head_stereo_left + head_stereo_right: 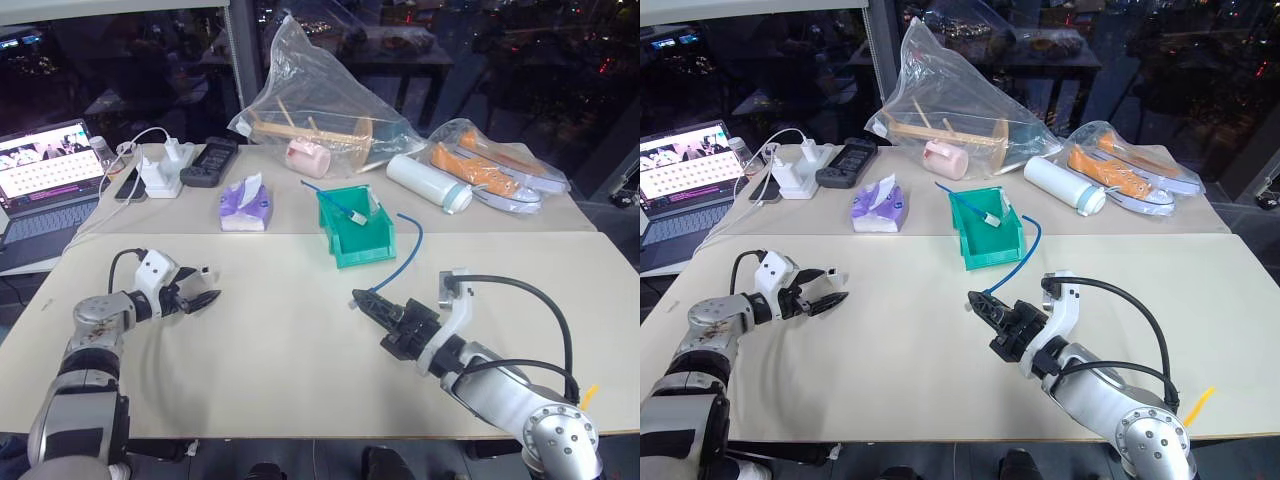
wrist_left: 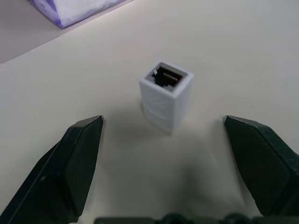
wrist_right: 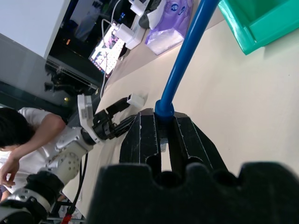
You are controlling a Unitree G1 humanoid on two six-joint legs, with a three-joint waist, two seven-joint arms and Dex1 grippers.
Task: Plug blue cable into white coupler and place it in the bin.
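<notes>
Left wrist view gives me my left gripper [image 2: 163,154] spread wide around the upright white coupler [image 2: 166,95], not touching it. My right gripper [image 1: 365,299] pinches the blue cable [image 1: 404,250], which arcs beside the bin [image 1: 356,234].

Head pair downward; wrist views close

Bright, even light falls from overhead on the pale table [image 1: 300,380]; shadows there are soft and short; the windows behind are dark, with small points of light, perhaps reflections; the clear plastic bags [image 1: 310,100] carry white glare; the laptop screen [image 1: 50,165] glows; in the left wrist view the near black fingers [image 2: 70,172] look slightly soft.
</notes>
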